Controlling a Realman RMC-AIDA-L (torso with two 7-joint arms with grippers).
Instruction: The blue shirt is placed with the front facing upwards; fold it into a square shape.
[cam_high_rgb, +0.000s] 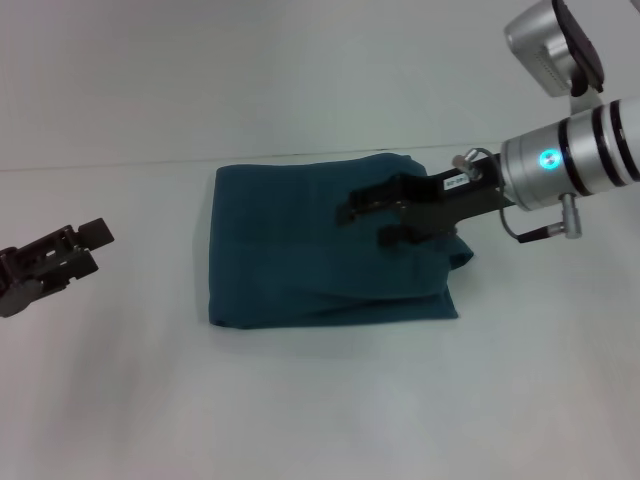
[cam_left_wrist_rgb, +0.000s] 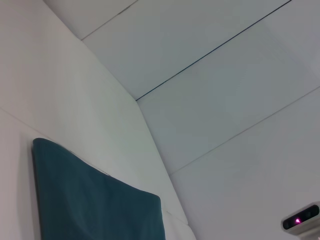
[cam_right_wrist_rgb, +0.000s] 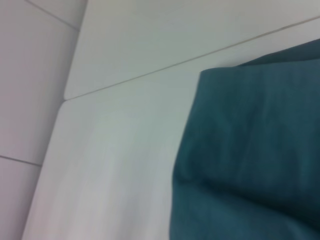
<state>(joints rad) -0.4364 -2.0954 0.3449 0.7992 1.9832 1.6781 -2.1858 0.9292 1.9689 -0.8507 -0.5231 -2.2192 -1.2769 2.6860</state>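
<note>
White table (cam_high_rgb: 120, 400), folded blue shirt (cam_high_rgb: 290, 250), right gripper (cam_high_rgb: 372, 222) above.

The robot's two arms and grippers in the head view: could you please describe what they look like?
The right gripper is black with blocky fingers, on a silver cylindrical wrist with black bands, a glowing cyan ring light, a small white label and a thin grey cable loop. The left gripper is the same black, blocky type.

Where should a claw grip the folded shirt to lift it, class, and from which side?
Grip the shirt at its right edge, coming from the right. The layers bunch and lift there by the right claw, giving something to pinch; the left edge lies flat on the table.
</note>
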